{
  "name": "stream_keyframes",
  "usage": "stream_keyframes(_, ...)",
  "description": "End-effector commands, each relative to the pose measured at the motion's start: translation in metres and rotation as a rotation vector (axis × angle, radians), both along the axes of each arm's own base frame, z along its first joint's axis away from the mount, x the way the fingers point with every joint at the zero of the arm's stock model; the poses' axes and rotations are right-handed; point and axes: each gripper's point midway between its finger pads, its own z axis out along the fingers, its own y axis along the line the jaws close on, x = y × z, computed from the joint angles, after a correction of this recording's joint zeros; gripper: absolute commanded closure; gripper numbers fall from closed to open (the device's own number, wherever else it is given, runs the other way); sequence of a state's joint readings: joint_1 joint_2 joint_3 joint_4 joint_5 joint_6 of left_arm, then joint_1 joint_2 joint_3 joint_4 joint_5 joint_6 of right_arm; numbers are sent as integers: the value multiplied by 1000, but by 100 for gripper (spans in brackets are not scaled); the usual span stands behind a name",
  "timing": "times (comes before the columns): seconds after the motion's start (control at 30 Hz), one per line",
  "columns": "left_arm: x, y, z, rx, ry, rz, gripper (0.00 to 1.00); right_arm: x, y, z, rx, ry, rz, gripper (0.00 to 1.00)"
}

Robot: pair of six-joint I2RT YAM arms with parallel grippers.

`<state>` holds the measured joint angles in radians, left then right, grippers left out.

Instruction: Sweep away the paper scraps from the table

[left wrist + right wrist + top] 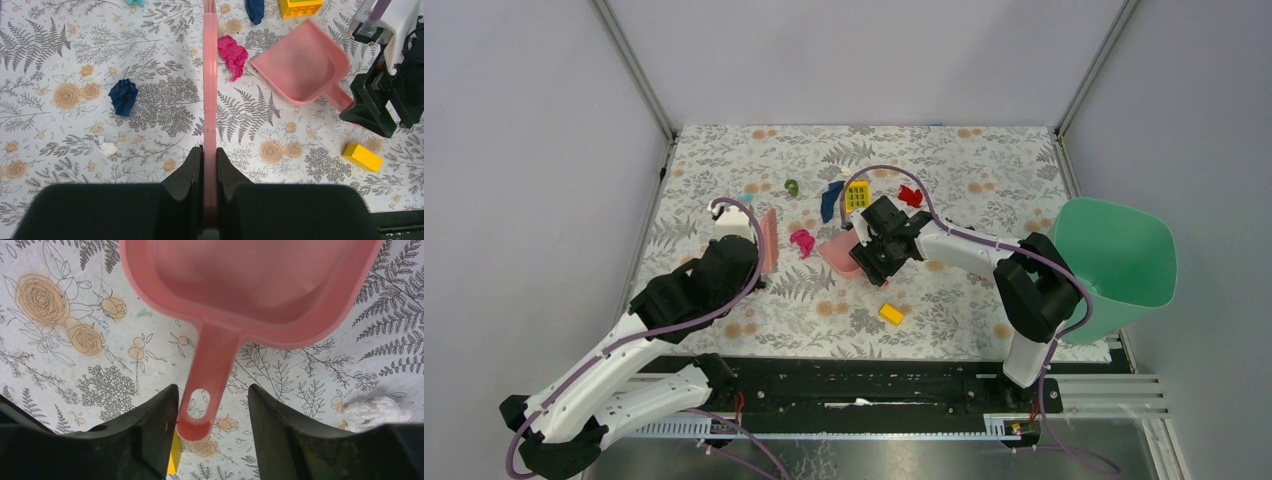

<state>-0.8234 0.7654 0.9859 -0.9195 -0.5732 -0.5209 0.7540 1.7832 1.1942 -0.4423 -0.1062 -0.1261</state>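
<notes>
closest to you, your left gripper [210, 152] is clamped tight on the pink brush [210, 90], which its wrist view shows edge-on as a thin, smooth plastic strip reaching out ahead of the fingers. your right gripper [212, 392] holds its black jaws apart on either side of the dustpan [250, 285] handle, a flat rounded stem with a hanging hole near its tip; a clear gap shows on one side, so nothing is gripped. the dustpan is glossy pink plastic, a shallow scoop with rounded corners, lying flat on the table [50, 125]. a small yellow block [891, 314], hard and square-edged, sits toward the front edge, apart from the rest

the paper scraps [802, 242] all lie on the table: a crumpled white scrap [375, 412] just beside one of your right fingers, a tiny white scrap [107, 147] and a wadded dark blue scrap [123, 96] left of the brush, a wrinkly magenta scrap [234, 54] between brush and dustpan mouth, and a longer dark blue strip [830, 200] beyond the dustpan. further back are a studded yellow brick [857, 195], a red piece [911, 195] and a small green piece [792, 187]

the table is matte white, printed with grey ferns and orange flowers. a smooth green bin [1124, 265] with rounded corners stands at its right edge. plain grey walls and metal corner posts close it in
</notes>
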Motion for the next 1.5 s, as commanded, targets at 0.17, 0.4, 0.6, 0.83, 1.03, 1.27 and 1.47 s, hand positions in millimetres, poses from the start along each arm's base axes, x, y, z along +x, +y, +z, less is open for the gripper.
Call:
stream_keyframes(0.17, 7, -4, 10, -31, -47, 6, 100, 3, 3, 0, 2, -22, 12, 51)
stream_keyframes(0.4, 7, -6, 12, -37, -46, -3, 100, -1, 1, -5, -8, -6, 14, 55)
stream_keyframes(0.6, 5, -7, 14, -48, -46, -14, 100, -4, 0, -7, -15, 15, 17, 52)
stream_keyframes(0.83, 4, -8, 12, -50, -42, -22, 100, -7, -6, -12, -38, 22, 18, 52)
stream_keyframes(1.03, 4, -11, 10, -53, -34, -29, 100, -7, -7, -13, -45, 21, 20, 58)
stream_keyframes(1.27, 6, -17, 6, -42, -24, -55, 100, -2, -5, 14, -31, -19, 31, 79)
stream_keyframes(1.47, 3, -34, 26, -108, -22, -122, 100, 11, -30, 72, -22, -157, 1, 85)
